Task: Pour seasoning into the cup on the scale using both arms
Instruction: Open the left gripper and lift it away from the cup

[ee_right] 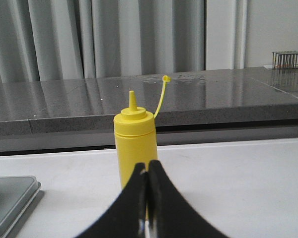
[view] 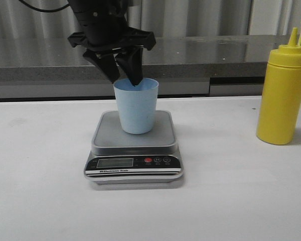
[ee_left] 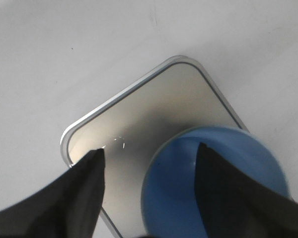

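Nearest the front camera sits the scale [view: 134,150] on the white desk [view: 40,201], its black front panel facing forward. Panel carries an LCD window, a red button and two dark round buttons; the white strip below reads "Electronic Scale". No digits legible on the display.

Cup [view: 136,106], pale blue, stands upright on the grey platform, roughly centred, mouth up. No print visible on it.

Left pincer [view: 125,75] hangs over the cup from above, fingers apart: the front view puts one fingertip at or just inside the rim, the other outside the rim on the left. The left wrist view agrees, with one finger over the cup's mouth [ee_left: 218,188] and the other over bare platform [ee_left: 139,129]. Whether either finger touches the cup wall, cannot tell.

Seasoning [view: 283,93], a yellow squeeze bottle, stands upright on the desk well to the right of the scale, unlabelled, its small tethered cap off the nozzle and sticking up beside it.

Right pincer [ee_right: 148,173], fingers together and empty, points at the bottle [ee_right: 134,144] from short of it.
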Controlling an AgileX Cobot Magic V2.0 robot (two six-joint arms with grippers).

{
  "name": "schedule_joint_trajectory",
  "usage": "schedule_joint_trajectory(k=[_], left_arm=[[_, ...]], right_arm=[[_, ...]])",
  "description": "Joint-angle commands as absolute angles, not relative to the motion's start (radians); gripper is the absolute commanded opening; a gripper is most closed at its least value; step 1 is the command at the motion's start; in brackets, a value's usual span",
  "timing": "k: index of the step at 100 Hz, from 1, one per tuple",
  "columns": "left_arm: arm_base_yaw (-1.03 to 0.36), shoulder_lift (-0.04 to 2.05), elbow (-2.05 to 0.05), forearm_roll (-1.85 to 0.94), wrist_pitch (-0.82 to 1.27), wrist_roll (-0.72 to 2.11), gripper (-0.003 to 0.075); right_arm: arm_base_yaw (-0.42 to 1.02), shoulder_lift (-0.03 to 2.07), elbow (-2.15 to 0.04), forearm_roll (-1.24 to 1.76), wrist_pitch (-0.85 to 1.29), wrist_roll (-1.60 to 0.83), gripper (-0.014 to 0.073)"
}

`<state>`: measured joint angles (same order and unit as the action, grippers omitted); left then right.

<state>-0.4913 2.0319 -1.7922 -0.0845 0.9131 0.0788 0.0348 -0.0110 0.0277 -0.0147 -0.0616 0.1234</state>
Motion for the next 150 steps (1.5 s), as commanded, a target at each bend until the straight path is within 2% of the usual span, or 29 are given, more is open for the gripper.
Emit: schedule_joint_trajectory(k=[1, 14, 53, 88, 150], left_arm=[[-0.498, 1.952, -1.836, -0.097, 0.892, 0.068, 0.0426], [-0.498, 1.917, -1.836, -0.098, 0.903, 0.059, 0.0382], [-0.498, 1.761, -1.792, -0.096, 0.889, 0.02, -0.0022], [-0.458, 1.447, -1.379, -0.096, 0.664, -0.008, -0.002], [-0.274, 0.774, -0.764, -0.096, 0.477, -0.008, -0.002]], right_arm=[[0.029, -0.032, 0.01, -0.019, -0.144, 0.123, -0.0067], [0.029, -0.032, 0.01, -0.019, -0.144, 0.123, -0.0067], [0.029, -0.032, 0.01, -0.019, -0.144, 0.123, -0.0067], [0.029, -0.032, 0.01, -0.019, -0.144, 0.123, -0.0067], [0.029, -0.032, 0.01, -0.019, -0.144, 0.123, -0.0067]])
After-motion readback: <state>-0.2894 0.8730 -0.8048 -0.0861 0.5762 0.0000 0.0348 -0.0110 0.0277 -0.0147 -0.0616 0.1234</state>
